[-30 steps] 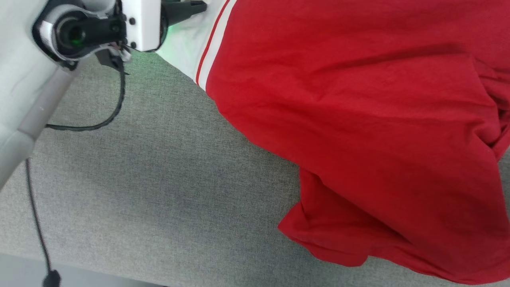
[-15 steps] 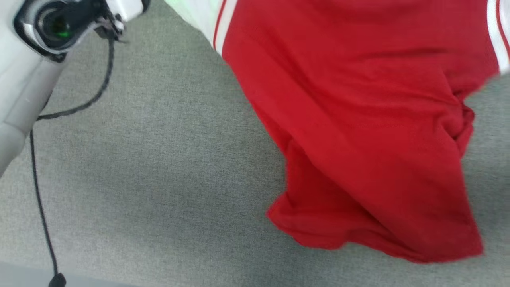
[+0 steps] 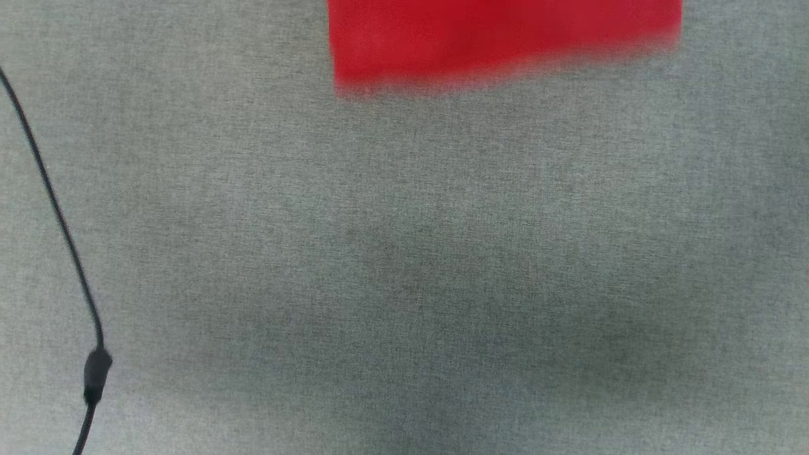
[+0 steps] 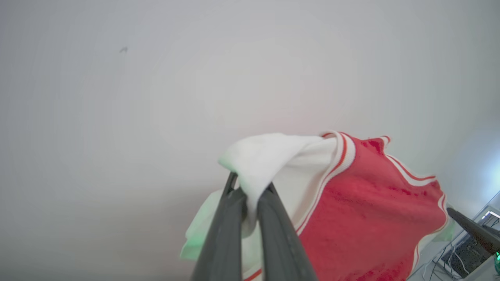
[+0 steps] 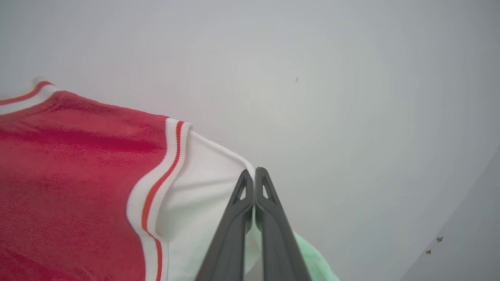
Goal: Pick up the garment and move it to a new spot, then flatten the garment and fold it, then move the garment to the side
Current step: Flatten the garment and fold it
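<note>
Together, left gripper (image 4: 250,183) and right gripper (image 5: 254,171) clamp the garment (image 4: 363,210) — white sleeves (image 5: 203,187).

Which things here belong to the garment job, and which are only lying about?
Belonging to the job:
the garment
left gripper, jaws shut on a white sleeve
right gripper, jaws shut on the other white sleeve

Only lying about:
black cable
dark equipment with wires, too small to identify
</note>
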You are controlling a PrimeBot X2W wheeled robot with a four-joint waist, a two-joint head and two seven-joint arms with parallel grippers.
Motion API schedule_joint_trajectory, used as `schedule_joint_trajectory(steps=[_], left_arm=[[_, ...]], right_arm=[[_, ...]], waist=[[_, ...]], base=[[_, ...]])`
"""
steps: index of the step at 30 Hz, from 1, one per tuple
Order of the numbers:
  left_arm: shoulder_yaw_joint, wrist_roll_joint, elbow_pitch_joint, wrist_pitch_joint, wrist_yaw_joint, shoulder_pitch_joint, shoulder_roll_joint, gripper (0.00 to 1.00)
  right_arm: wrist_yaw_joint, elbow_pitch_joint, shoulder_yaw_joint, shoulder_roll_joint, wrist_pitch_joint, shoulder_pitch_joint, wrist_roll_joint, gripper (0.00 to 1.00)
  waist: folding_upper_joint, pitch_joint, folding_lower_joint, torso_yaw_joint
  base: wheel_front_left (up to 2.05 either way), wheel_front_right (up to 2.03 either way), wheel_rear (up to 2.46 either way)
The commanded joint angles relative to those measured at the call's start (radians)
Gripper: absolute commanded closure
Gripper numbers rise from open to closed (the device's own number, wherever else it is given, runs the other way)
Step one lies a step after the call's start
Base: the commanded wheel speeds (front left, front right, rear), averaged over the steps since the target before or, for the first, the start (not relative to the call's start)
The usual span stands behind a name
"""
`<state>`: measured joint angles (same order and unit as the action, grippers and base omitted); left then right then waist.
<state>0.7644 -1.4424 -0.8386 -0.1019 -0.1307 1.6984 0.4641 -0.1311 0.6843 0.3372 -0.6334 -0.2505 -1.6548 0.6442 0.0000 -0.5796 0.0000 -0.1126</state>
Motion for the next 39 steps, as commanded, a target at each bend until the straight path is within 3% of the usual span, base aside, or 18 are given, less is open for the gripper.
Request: schedule_joint_trajectory(steps=[1,4,7,10,13,19,24,30,31,39], left_arm=[[-0.024,0.001,-0.019,-0.042,0.001,0.042,-0.002,1.0],[-0.075,-0.031,-0.038,-0.106,0.002,0.103,-0.028,1.0],[-0.068,-0.036,-0.014,-0.095,0.002,0.093,-0.034,1.0],[-0.053,-0.068,0.024,-0.053,0.002,0.012,-0.027,1.0],[-0.052,-0.122,0.093,-0.011,0.001,-0.106,-0.014,1.0],[-0.054,-0.226,0.307,0.024,0.001,-0.459,0.059,1.0],[-0.056,-0.262,0.435,0.028,0.001,-0.711,0.101,1.0],[-0.022,-0.229,0.593,0.075,0.001,-0.998,0.196,1.0],[-0.013,-0.213,0.64,0.077,0.001,-1.068,0.227,1.0],[0.012,-0.177,0.823,0.089,0.001,-1.311,0.369,1.0]], right_arm=[[0.001,0.032,-0.028,0.013,0.043,-0.043,-0.035,1.0],[0.001,0.114,-0.097,0.06,0.133,-0.14,-0.111,1.0],[0.001,0.169,-0.103,0.096,0.141,-0.162,-0.136,1.0],[0.001,0.173,-0.06,0.099,0.113,-0.099,-0.121,1.0],[0.001,0.108,-0.006,0.061,0.083,0.015,-0.051,1.0],[0.0,-0.11,0.025,-0.031,0.018,0.386,0.156,1.0],[0.001,-0.278,-0.01,-0.1,-0.036,0.693,0.274,1.0],[0.001,-0.53,-0.088,-0.188,-0.13,1.127,0.374,1.0],[0.001,-0.614,-0.122,-0.207,-0.177,1.256,0.407,1.0],[0.001,-0.858,-0.297,-0.214,-0.33,1.66,0.441,1.0]], waist=[[0.0,-0.001,0.0,0.004],[0.0,0.006,0.0,0.006],[0.0,0.024,0.0,0.006],[0.0,0.04,0.0,0.007],[0.0,0.052,0.0,0.004],[0.0,0.085,0.0,0.013],[0.0,0.118,0.0,0.016],[0.0,0.165,0.0,0.025],[0.0,0.18,0.0,0.028],[0.0,0.223,0.0,0.039]], base=[[0.0,0.0,0.0],[0.0,0.0,0.0],[0.0,0.0,0.0],[0.0,0.0,0.0],[0.0,0.0,0.0],[0.0,0.0,0.0],[0.0,0.0,0.0],[0.0,0.0,0.0],[0.0,0.0,0.0],[0.0,0.0,0.0]])
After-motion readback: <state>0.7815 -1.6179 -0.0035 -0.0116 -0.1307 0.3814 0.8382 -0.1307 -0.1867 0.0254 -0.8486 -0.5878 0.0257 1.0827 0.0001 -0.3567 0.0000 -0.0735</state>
